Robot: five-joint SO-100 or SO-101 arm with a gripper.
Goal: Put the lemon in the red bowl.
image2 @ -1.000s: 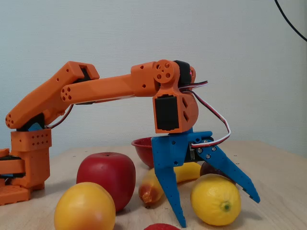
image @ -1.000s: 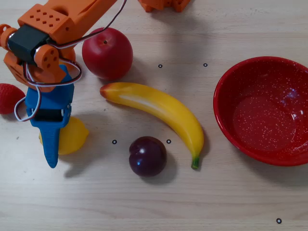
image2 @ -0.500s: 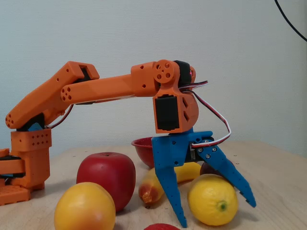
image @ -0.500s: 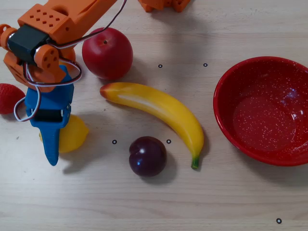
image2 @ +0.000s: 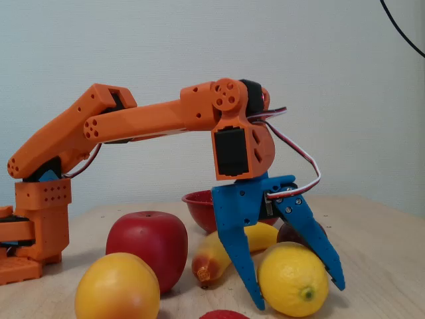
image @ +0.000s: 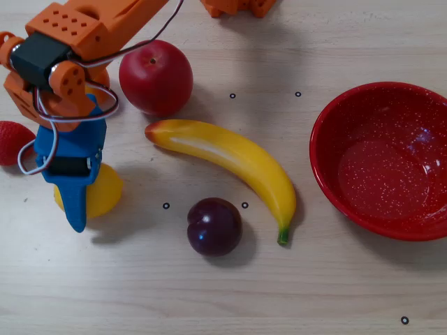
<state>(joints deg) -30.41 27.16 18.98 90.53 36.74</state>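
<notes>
Fixed view first: I've got the lemon sitting on the wooden table, nub pointing toward the camera, and my blue gripper is straddling it. One finger comes down on the lemon's left flank, the other slants down across its right side. The jaws are spread wide around the fruit; I can't tell whether either finger actually presses on the skin, and the lemon sits on the table.

Overhead view confirms it: the lemon peeks out from under the gripper at about 9 o'clock on the table, mostly hidden by the blue finger.

Working outward in that view, the dark plum lies toward 3 o'clock of the lemon, well apart. The banana runs diagonally above the plum, its green tip just beside it. The red apple sits at 1 o'clock of the lemon, beside the orange arm. A red fruit is cut off at the left edge.

The red bowl is far off at 3 o'clock, on the right edge, past the banana.

In the fixed view an orange-yellow fruit sits in the foreground, in front of the apple.
</notes>
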